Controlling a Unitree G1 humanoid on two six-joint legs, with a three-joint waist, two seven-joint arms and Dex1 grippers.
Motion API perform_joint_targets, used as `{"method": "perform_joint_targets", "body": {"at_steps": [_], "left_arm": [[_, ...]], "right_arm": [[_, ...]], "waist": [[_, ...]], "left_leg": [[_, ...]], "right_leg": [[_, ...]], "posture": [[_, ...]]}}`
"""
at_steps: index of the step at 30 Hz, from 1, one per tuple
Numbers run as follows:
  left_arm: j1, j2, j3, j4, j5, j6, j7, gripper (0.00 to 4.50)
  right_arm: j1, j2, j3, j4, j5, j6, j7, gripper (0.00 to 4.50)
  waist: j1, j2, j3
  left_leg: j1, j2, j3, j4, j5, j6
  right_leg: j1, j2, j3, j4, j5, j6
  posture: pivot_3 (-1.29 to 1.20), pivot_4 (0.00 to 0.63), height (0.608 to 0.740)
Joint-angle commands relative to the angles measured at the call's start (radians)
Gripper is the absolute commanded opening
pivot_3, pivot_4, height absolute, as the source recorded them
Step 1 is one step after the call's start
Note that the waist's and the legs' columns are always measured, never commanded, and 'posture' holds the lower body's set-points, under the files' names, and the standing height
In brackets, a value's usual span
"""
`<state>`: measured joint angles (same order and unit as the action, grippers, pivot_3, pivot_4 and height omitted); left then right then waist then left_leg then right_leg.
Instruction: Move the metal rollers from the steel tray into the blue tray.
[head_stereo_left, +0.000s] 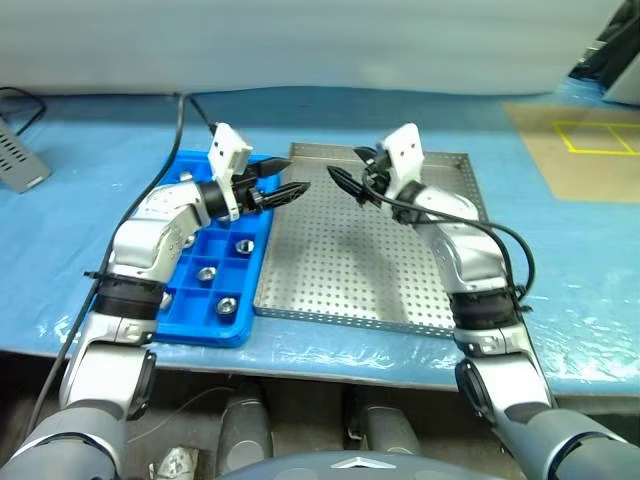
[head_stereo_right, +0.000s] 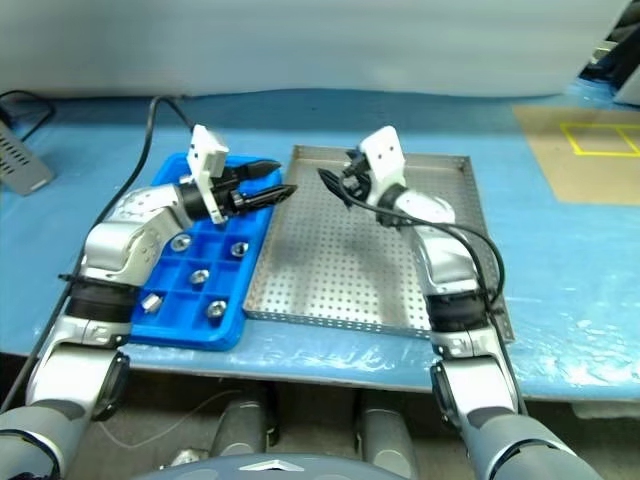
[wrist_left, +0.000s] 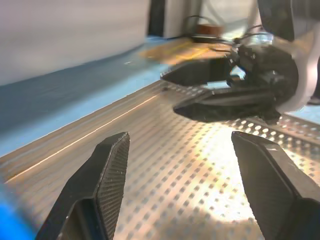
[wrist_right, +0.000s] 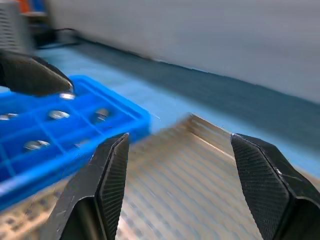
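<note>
I see both arms raised level over the steel tray (head_stereo_left: 370, 260), left gripper (head_stereo_left: 290, 185) and right gripper (head_stereo_left: 342, 183) tip to tip, fingers apart, empty; metal rollers (head_stereo_left: 226, 272) in the blue tray (head_stereo_left: 190, 318), blue-covered bench (head_stereo_left: 90, 230)

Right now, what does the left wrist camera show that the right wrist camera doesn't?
Left wrist view: past the open left tool, the right tool, also open, above the perforated floor. Right wrist view: the blue tray with metal rollers sitting in its compartments. Both share the steel tray and the blue table cover behind it.
</note>
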<state>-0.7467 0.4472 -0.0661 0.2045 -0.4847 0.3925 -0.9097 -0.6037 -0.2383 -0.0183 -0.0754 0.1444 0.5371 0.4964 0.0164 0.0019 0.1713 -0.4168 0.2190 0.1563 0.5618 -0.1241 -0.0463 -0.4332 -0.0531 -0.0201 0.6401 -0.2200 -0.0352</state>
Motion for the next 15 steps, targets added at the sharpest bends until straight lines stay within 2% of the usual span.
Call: {"method": "perform_joint_targets", "body": {"at_steps": [1, 4, 8, 12, 15], "left_arm": [[-0.035, -0.027, -0.024, 0.049, 0.034, -0.046, -0.060, 3.43], [-0.015, -0.059, -0.041, 0.047, 0.044, -0.049, -0.089, 3.43], [0.051, -0.076, -0.066, 0.027, 0.074, -0.050, -0.098, 3.43], [0.107, -0.096, -0.078, 0.106, 0.157, -0.122, -0.054, 3.43], [0.111, -0.116, -0.058, 0.134, 0.196, -0.165, 0.011, 3.43]], "right_arm": [[0.070, -0.006, -0.071, -0.161, 0.023, 0.057, -0.085, 3.37], [0.121, 0.022, -0.142, -0.203, 0.060, 0.106, -0.156, 3.37], [0.163, 0.021, -0.174, -0.221, 0.093, 0.125, -0.172, 3.37], [0.232, -0.003, -0.171, -0.091, 0.077, 0.049, -0.151, 3.37], [0.242, 0.028, -0.175, -0.034, 0.108, 0.008, -0.148, 3.37]], "waist": [[-0.017, 0.000, 0.000], [-0.031, 0.000, 0.000], [-0.031, 0.000, 0.000], [-0.027, 0.000, 0.000], [-0.022, 0.000, 0.000]], "left_leg": [[0.001, 0.000, 0.001, 0.000, 0.000, 0.000], [0.006, 0.001, 0.005, 0.001, -0.001, 0.002], [0.014, 0.001, 0.010, 0.001, -0.003, 0.004], [0.015, 0.002, 0.011, 0.003, -0.004, 0.007], [0.014, 0.001, 0.012, 0.004, -0.007, 0.011]], "right_leg": [[0.000, 0.000, 0.001, 0.000, 0.000, 0.000], [0.004, 0.000, 0.003, -0.001, -0.003, -0.005], [0.010, -0.001, 0.007, -0.001, -0.003, -0.006], [0.011, -0.001, 0.007, -0.002, -0.002, -0.005], [0.012, -0.002, 0.007, -0.003, -0.002, -0.005]], "posture": [[-0.37, 0.150, 0.740], [-0.37, 0.150, 0.740], [-0.34, 0.150, 0.740], [-0.29, 0.150, 0.740], [-0.27, 0.150, 0.740]]}}
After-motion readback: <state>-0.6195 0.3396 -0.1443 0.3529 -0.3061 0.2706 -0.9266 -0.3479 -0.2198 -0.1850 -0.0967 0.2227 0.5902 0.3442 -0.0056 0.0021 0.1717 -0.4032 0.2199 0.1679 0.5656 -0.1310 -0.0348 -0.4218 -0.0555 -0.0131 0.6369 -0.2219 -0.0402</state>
